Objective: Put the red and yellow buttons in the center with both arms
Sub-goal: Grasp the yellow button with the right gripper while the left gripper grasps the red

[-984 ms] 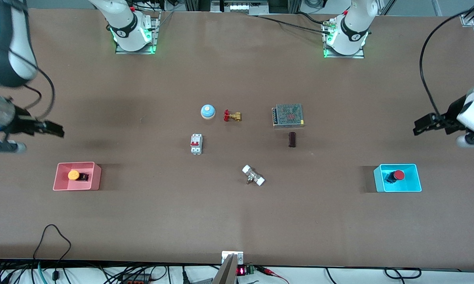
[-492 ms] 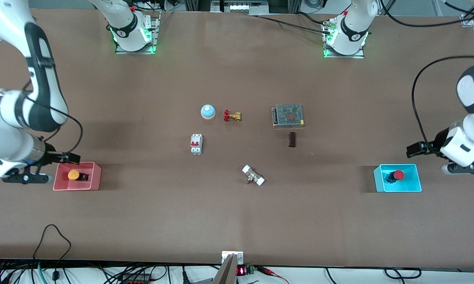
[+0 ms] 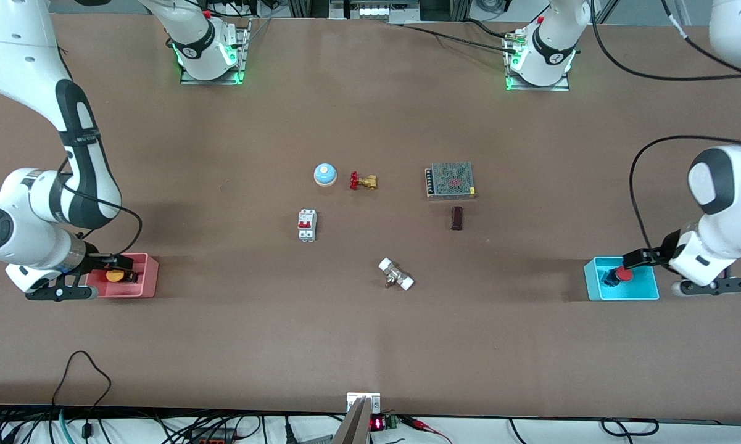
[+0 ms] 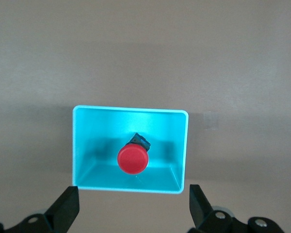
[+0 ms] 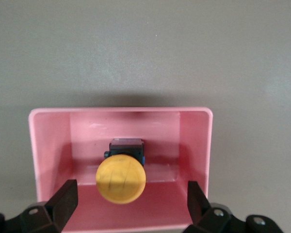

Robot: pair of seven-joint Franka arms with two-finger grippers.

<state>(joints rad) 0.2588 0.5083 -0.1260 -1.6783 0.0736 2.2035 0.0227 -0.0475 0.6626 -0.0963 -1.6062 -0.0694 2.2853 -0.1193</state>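
Note:
The yellow button lies in the pink tray at the right arm's end of the table. My right gripper hangs open just over that tray. In the right wrist view its fingers straddle the yellow button without touching it. The red button lies in the cyan tray at the left arm's end. My left gripper hangs open over that tray. In the left wrist view the red button lies in the cyan tray, between the open fingers and apart from them.
Around the table's middle stand a blue dome bell, a red-handled brass valve, a white circuit breaker, a metal mesh box, a dark cylinder and a white-capped fitting.
Both arms have swung in and down from the table's ends. Each open gripper now hangs over its tray and button. The buttons have not moved.

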